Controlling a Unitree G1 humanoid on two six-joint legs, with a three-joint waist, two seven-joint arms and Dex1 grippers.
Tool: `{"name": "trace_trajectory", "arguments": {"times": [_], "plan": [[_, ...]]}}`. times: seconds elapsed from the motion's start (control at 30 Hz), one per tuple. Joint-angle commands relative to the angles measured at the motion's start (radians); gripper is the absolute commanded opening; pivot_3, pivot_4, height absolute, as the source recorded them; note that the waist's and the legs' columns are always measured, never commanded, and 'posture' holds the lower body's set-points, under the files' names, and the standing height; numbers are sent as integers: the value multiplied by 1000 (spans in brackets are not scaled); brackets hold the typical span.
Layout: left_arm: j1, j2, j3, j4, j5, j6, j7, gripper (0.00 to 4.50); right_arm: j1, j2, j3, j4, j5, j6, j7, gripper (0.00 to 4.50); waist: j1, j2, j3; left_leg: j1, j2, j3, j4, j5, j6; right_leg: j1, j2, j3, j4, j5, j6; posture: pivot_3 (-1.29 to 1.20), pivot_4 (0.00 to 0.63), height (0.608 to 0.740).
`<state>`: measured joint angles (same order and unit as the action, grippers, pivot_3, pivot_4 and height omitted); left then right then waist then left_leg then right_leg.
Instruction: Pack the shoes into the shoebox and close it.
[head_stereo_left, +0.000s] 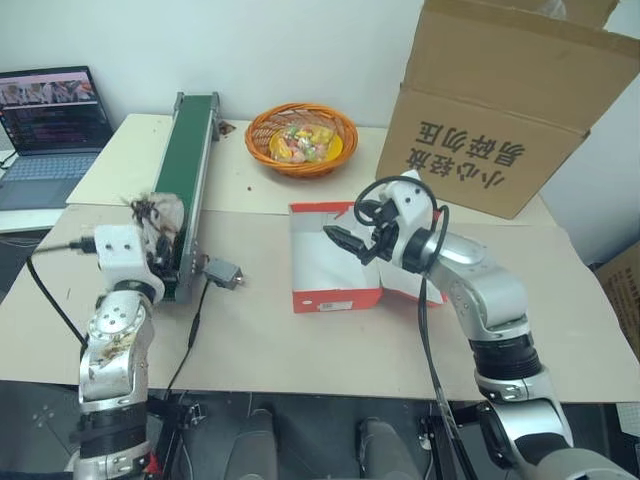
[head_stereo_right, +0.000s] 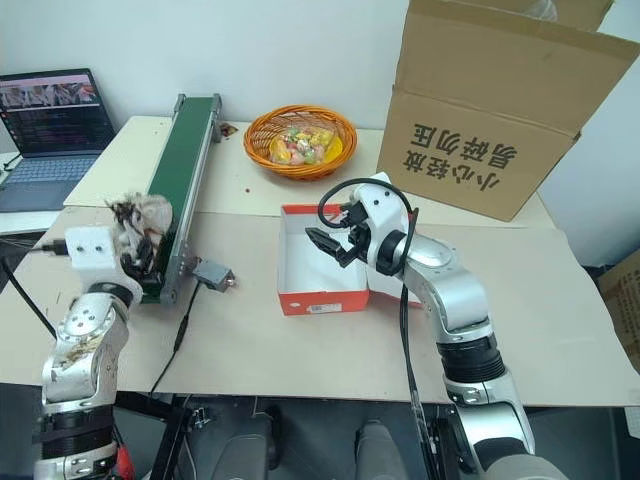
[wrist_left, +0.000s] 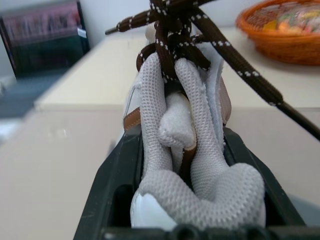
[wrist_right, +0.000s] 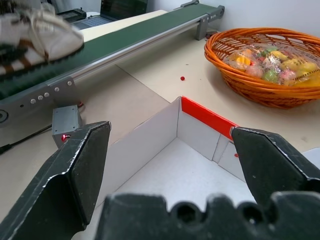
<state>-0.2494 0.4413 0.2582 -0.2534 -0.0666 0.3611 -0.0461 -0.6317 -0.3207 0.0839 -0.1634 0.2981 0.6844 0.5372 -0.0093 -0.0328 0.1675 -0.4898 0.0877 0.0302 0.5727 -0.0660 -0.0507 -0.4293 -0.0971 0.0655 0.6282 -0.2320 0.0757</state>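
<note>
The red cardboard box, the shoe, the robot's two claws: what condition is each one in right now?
Red cardboard shoebox, white inside: open, nothing in it, lid folded back flat on the table.
White mesh shoe with dark brown laces: pinched in the left gripper, lifted at the near end of the green conveyor belt.
Right gripper: open, hovering over the shoebox.
Big brown carton: top flaps open.
Laptop: open, screen lit.

Hidden, cropped and unreadable parts

The grey-white mesh shoe with brown laces (wrist_left: 185, 165) covers the left gripper's black fingers (wrist_left: 117, 175) on their inner sides, and its toe is out of sight. The open red cardboard shoebox (head_stereo_left: 335, 298) is partly hidden behind the right gripper (head_stereo_left: 352, 243). The big brown carton (head_stereo_left: 500, 110) runs off the top edge. The laptop's screen (head_stereo_left: 55, 105) is too small to read.
</note>
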Motion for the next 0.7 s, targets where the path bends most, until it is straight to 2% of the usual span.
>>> {"name": "trace_trajectory", "arguments": {"times": [0.03, 0.1, 0.2, 0.3, 0.43, 0.7], "plan": [[-77, 47, -114, -139, 139, -118, -11, 1629, -72, 39, -64, 21, 36, -3, -38, 4500, 1, 0, 0, -2, 0, 0, 0, 0, 0, -2, 0, 0, 0, 0, 0, 0, 150, 721], [-99, 49, -194, -150, 174, -144, -52, 1629, -141, 121, -164, 86, 141, 69, -90, 4500, 0, 0, 0, -3, 0, 0, 0, 0, -1, -3, 0, 0, 0, 1, 1, 0, 150, 721], [-105, 3, -296, -140, 171, -192, -103, 1629, -282, 256, -392, 242, 436, 297, -170, 4500, -6, 1, 0, -2, 0, 0, 0, 1, 0, -3, 1, 1, 2, 2, 2, 0, 150, 721], [-101, -32, -357, -107, 172, -247, -139, 1629, -399, 284, -558, 464, 605, 531, -255, 4500, -7, 1, 0, -3, 1, 0, 0, 1, 0, -3, 3, 0, 3, 3, 4, 0, 150, 721], [-100, -70, -369, -64, 158, -284, -156, 1629, -455, 260, -608, 602, 675, 711, -271, 4500, -4, 1, 0, -4, 2, 0, 1, 1, 0, -4, 3, 0, 2, 1, 1, 0, 150, 721], [-120, -113, -373, -47, 159, -296, -177, 1629, -490, 318, -590, 631, 660, 691, -284, 4500, -5, 1, 0, -9, 2, -1, 4, 2, 1, -7, 3, 1, 3, 5, 7, 0, 150, 721]]}}
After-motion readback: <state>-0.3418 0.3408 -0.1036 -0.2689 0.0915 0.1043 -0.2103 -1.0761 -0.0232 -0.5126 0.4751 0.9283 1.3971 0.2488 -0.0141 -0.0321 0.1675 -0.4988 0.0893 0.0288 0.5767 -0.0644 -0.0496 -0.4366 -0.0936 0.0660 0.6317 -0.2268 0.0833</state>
